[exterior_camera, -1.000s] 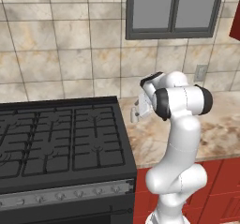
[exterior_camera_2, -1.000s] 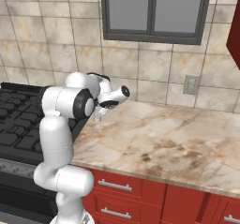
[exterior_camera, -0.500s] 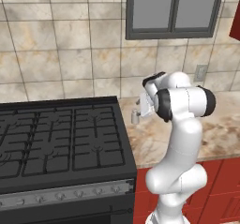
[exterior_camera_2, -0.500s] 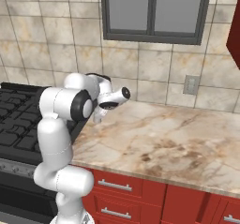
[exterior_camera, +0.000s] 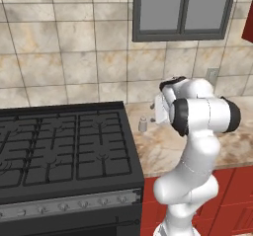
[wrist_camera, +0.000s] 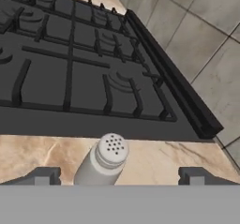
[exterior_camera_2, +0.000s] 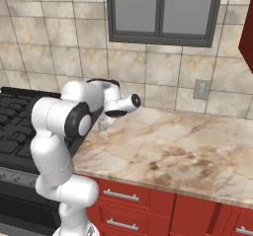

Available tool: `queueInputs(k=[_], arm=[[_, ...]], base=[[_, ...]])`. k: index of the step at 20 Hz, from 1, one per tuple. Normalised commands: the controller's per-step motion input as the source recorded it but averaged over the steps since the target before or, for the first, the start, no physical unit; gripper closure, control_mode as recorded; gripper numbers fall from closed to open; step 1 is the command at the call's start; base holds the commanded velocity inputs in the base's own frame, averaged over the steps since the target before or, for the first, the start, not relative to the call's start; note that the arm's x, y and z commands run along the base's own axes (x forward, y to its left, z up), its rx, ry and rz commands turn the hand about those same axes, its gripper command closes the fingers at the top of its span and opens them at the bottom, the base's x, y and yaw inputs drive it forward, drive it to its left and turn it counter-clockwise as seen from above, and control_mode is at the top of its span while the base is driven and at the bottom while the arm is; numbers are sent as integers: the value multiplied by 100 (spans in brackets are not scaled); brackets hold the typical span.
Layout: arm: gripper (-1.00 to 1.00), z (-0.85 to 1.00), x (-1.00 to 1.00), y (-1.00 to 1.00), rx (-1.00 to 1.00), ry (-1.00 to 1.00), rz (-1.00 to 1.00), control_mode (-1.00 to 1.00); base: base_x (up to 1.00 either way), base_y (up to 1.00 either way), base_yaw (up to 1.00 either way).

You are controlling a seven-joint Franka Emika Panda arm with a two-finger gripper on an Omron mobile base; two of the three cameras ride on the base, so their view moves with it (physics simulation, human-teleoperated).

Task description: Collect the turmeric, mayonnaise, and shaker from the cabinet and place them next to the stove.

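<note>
The shaker [exterior_camera: 143, 124] is standing upright on the surface [exterior_camera: 163, 148], just beside the right edge of the stove [exterior_camera: 59, 146]. In the hand view, the shaker [wrist_camera: 103, 160] is showing its rounded top with small holes, and it is sitting between the two dark fingertips [wrist_camera: 43, 176] without touching them. The gripper [wrist_camera: 117, 177] is spread wide and is holding nothing. In the left base view, the gripper [exterior_camera: 156, 112] is hanging near the shaker, a little to its right and above the surface. In the right base view, the white arm is bending over the spot where the stove [exterior_camera_2: 15, 126] is meeting the surface [exterior_camera_2: 168, 151], and the gripper [exterior_camera_2: 105, 124] is pointing down there. The stove's black grates are lying flat, and its grey front panel with knobs is facing the robot. Red drawers [exterior_camera_2: 133, 205] with metal handles are sitting under the surface. A tiled wall is standing behind the stove.
</note>
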Motion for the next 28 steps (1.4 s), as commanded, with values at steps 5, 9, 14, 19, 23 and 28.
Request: queueInputs(k=[5,9,14,19,23,28], arm=[[-100,58,-63,-3,0,-7,-8,-100],[-100,79,-59,0,0,-2,-17,-100],[-100,78,-63,0,0,-1,-19,-100],[-100,75,-49,7,0,0,-20,-100],[-100,68,-62,2,0,0,-22,-100],[-100,52,-76,0,0,0,-27,-100]], base=[[0,0,0],[0,0,0],[0,0,0],[0,0,0],[0,0,0],[0,0,0]])
